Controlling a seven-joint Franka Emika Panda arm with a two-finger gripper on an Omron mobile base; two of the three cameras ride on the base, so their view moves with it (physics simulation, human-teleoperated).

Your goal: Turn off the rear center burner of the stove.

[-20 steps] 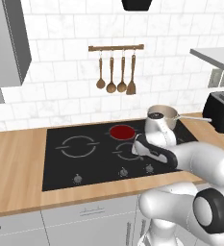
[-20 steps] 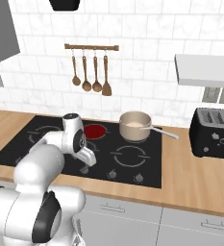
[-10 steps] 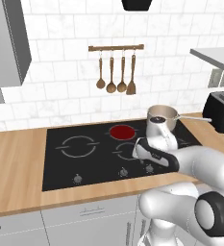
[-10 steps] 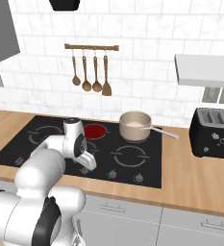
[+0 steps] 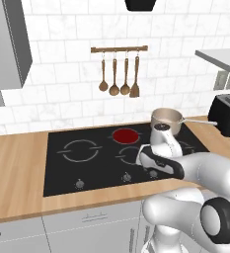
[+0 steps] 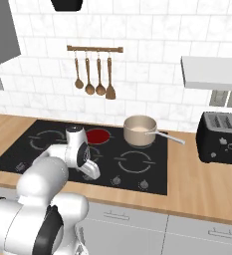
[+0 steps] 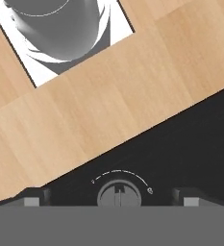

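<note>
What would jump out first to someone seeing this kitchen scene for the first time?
Probably the rear center burner, a solid red disc glowing at the back of the black stove, just left of a saucepan on the rear right ring. Next, the white arm bent low over the stove's front edge, its gripper poised with a small grey knob between its fingertips.
</note>
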